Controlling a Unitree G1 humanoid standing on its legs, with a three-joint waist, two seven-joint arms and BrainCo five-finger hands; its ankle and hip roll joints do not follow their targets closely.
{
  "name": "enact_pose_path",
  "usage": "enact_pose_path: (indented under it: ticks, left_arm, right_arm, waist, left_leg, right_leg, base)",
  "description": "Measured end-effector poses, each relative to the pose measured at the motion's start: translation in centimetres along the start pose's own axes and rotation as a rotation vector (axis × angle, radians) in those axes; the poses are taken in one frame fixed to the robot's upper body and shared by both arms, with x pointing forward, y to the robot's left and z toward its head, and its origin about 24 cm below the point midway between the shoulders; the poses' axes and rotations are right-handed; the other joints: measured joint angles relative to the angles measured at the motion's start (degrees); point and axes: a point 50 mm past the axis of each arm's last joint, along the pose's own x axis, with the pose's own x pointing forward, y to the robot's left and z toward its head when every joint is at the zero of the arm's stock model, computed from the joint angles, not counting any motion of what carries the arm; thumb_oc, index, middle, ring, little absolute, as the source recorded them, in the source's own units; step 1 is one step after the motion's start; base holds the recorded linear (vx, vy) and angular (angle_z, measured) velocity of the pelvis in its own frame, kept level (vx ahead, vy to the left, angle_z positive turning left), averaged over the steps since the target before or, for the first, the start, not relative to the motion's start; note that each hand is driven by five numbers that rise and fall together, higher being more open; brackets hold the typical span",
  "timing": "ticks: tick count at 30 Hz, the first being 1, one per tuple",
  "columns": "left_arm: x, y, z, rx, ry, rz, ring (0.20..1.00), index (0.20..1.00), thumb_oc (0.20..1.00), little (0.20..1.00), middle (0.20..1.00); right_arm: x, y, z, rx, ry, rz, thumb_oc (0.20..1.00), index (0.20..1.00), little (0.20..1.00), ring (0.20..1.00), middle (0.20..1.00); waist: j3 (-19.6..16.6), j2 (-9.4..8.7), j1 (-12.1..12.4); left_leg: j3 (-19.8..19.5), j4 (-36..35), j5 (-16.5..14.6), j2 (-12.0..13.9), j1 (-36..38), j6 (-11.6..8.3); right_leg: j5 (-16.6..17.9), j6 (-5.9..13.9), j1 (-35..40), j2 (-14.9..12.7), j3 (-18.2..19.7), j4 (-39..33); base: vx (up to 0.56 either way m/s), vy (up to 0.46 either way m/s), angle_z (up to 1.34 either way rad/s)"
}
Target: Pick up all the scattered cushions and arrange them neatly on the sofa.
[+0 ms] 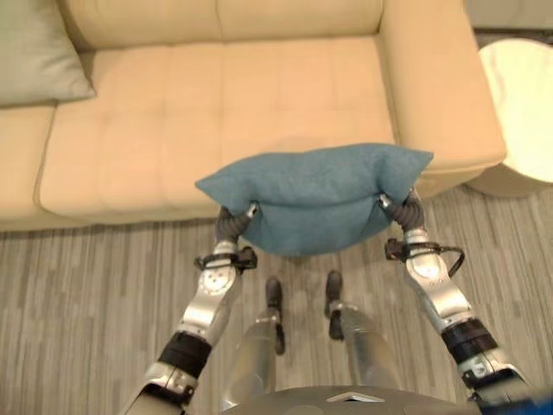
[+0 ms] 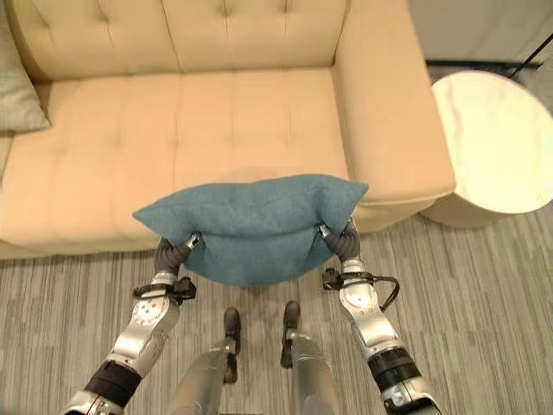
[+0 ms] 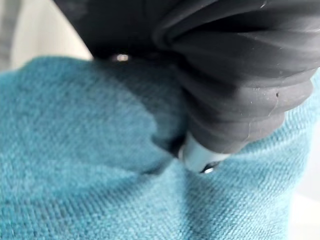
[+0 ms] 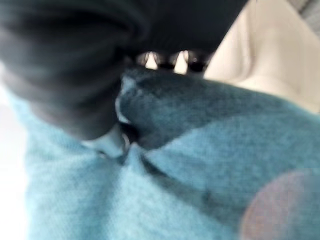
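Both hands' fingers buried in the teal cushion (image 1: 315,199).

Teal cushion (image 1: 315,194); cream sofa (image 1: 216,112); grey-green pillow (image 1: 34,52); grey striped floor (image 1: 78,294).

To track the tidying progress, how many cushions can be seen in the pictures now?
2. A blue cushion is held up between the left hand and right hand, in front of the sofa. A grey-green cushion lies at the sofa's left end. Others may be out of view.
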Motion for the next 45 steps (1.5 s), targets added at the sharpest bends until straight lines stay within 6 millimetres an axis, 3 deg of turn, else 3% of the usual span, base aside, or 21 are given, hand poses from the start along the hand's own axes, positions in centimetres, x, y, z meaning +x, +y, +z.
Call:
enact_pose_path:
  ticks: [2,6,11,14,19,20,23,26,28,30,33,36,38,40,41,45]
  left_arm:
    - [-0.6,0.3,-0.7,0.01,0.024,-0.001,0.2,0.2,0.2,0.2,0.2]
    - [-0.4,0.0,-0.5,0.03,0.017,-0.019,0.2,0.2,0.2,0.2,0.2]
    - [-0.7,-0.1,-0.7,0.022,0.029,-0.019,0.2,0.2,0.2,0.2,0.2]
    - [-0.9,-0.8,-1.2,0.031,0.057,-0.055,0.2,0.2,0.2,0.2,0.2]
    - [-1.2,-0.6,-1.5,0.045,0.071,-0.063,0.2,0.2,0.2,0.2,0.2]
    - [-1.3,-0.4,-1.6,0.059,0.074,-0.063,0.2,0.2,0.2,0.2,0.2]
    - [-1.3,0.2,-1.2,0.061,0.061,-0.044,0.2,0.2,0.2,0.2,0.2]
    - [-1.2,0.8,-1.0,0.08,0.051,-0.023,0.2,0.2,0.2,0.2,0.2]
    - [-1.3,1.4,-1.0,0.088,0.052,-0.007,0.2,0.2,0.2,0.2,0.2]
    - [-1.2,1.9,-0.7,0.108,0.044,-0.003,0.2,0.2,0.2,0.2,0.2]
    - [-1.3,2.2,-0.7,0.106,0.044,0.011,0.2,0.2,0.2,0.2,0.2]
    - [-1.2,2.1,-0.7,0.103,0.045,0.009,0.2,0.2,0.2,0.2,0.2]
    - [-1.2,2.0,-0.7,0.101,0.044,0.006,0.2,0.2,0.2,0.2,0.2]
    - [-1.4,1.6,-1.0,0.094,0.053,-0.003,0.2,0.2,0.2,0.2,0.2]
    - [-1.4,1.4,-1.1,0.089,0.056,-0.01,0.2,0.2,0.2,0.2,0.2]
    - [-1.5,0.3,-1.3,0.06,0.06,-0.03,0.2,0.2,0.2,0.2,0.2]
  right_arm:
    - [-0.8,0.0,-0.5,0.0,0.019,0.014,0.2,0.2,0.2,0.2,0.2]
    - [-1.0,-0.3,-0.9,-0.026,0.034,0.01,0.2,0.2,0.2,0.2,0.2]
    - [-1.0,-0.4,-0.9,-0.044,0.034,0.017,0.2,0.2,0.2,0.2,0.2]
    - [-1.5,-1.3,-1.4,-0.065,0.06,0.005,0.2,0.2,0.2,0.2,0.2]
    - [-1.5,-1.3,-1.3,-0.072,0.07,0.02,0.2,0.2,0.2,0.2,0.2]
    - [-1.4,-1.2,-1.2,-0.073,0.071,0.024,0.2,0.2,0.2,0.2,0.2]
    - [-1.0,-0.5,-0.3,-0.078,0.03,0.041,0.2,0.2,0.2,0.2,0.2]
    - [-0.9,0.5,0.0,-0.063,0.02,0.059,0.2,0.2,0.2,0.2,0.2]
    - [-1.0,0.6,-0.1,-0.078,0.022,0.078,0.2,0.2,0.2,0.2,0.2]
    - [-0.9,1.0,0.1,-0.073,0.011,0.093,0.2,0.2,0.2,0.2,0.2]
    - [-0.8,1.4,0.5,-0.072,-0.003,0.117,0.2,0.2,0.2,0.2,0.2]
    - [-0.9,1.4,0.4,-0.076,0.004,0.118,0.2,0.2,0.2,0.2,0.2]
    - [-0.8,1.2,0.4,-0.077,0.005,0.109,0.2,0.2,0.2,0.2,0.2]
    - [-0.9,1.0,0.0,-0.082,0.02,0.101,0.2,0.2,0.2,0.2,0.2]
    - [-0.9,0.6,-0.3,-0.092,0.032,0.092,0.2,0.2,0.2,0.2,0.2]
    - [-1.0,-0.7,-0.7,-0.126,0.047,0.078,0.2,0.2,0.2,0.2,0.2]
  waist:
    - [-3.92,0.9,-0.05]
    - [-4.46,1.13,-0.05]
    - [-5.24,1.39,-0.01]
    - [-5.57,1.63,-0.41]
    - [-6.21,1.68,0.16]
    - [-6.9,1.58,0.0]
    - [-7.47,0.89,1.58]
    - [-7.15,0.87,1.72]
    - [-7.49,0.36,1.68]
    - [-8.11,-0.59,2.28]
    - [-7.86,-0.3,2.52]
    - [-7.59,-0.21,1.83]
    - [-7.07,-1.57,0.89]
    - [-6.79,-1.78,-0.09]
    - [-6.77,-1.38,-0.14]
    - [-6.22,-0.29,-0.47]
  left_leg:
    - [-0.54,-2.02,-0.03,0.36,2.86,-0.17]
    - [-1.75,-1.89,-0.02,0.67,6.81,-0.54]
    - [-2.67,0.42,-0.37,0.75,6.81,-1.07]
    - [-0.25,0.04,-0.83,1.05,6.5,-2.43]
    - [1.15,-0.36,-0.84,-0.05,5.45,-0.76]
    - [2.17,-2.38,-0.05,-0.75,6.98,1.05]
    - [6.09,-3.05,-0.16,-2.1,7.8,3.45]
    - [7.99,-2.12,-2.2,-2.99,8.06,5.84]
    - [8.04,-3.33,-2.31,-3.46,9.76,5.5]
    - [8.26,-4.02,-1.67,-4.07,9.66,5.26]
    - [7.13,-5.99,0.04,-4.21,9.66,6.28]
    - [5.7,-7.08,0.48,-4.52,9.55,6.03]
    - [3.76,-7.12,0.01,-6.0,10.26,5.42]
    - [0.58,-7.1,-0.6,-6.18,10.79,3.63]
    - [-0.41,-7.15,-0.84,-5.22,11.1,2.74]
    - [-4.59,-4.82,-2.33,-1.33,11.86,-0.19]
  right_leg:
    - [0.0,0.07,3.68,0.77,-0.44,-2.84]
    - [0.7,0.13,10.03,1.54,-1.65,-6.28]
    - [0.55,0.03,12.08,1.62,-2.91,-6.99]
    - [0.46,-0.11,13.43,1.34,-5.33,-7.29]
    - [0.1,0.5,9.83,-0.1,-3.6,-4.31]
    - [0.45,1.07,9.84,-0.68,-2.7,-4.3]
    - [1.93,2.56,6.78,-1.84,0.89,-1.87]
    - [2.18,3.49,1.95,-3.8,1.8,7.47]
    - [1.04,5.5,1.62,-4.84,2.42,9.05]
    - [0.69,6.03,1.29,-5.82,2.74,8.61]
    - [-0.3,6.49,0.29,-4.4,5.43,7.54]
    - [0.38,7.59,-0.89,-2.19,7.28,0.91]
    - [4.91,8.09,-0.56,-2.89,7.05,-6.57]
    - [9.93,6.56,1.67,-2.38,8.13,-8.12]
    - [10.29,4.92,3.04,-1.37,7.69,-9.45]
    - [8.44,2.37,8.2,1.89,3.2,-12.03]
  base:
    - [0.12,-0.079,0.12]
    - [0.06,-0.037,0.17]
    - [0.03,0.019,0.14]
    - [0.02,0.079,0.36]
    - [0.13,0.183,-0.14]
    - [0.11,0.381,-0.45]
    - [0.05,0.28,-0.67]
    - [0.09,0.132,-0.4]
    - [0.07,0.037,-0.01]
    - [0.1,0.033,0.05]
    - [0.13,0.003,0.08]
    - [0.13,-0.051,0.31]
    - [0.19,-0.122,0.66]
    - [0.21,-0.139,0.7]
    - [0.23,-0.166,0.5]
    - [0.23,-0.162,0.55]
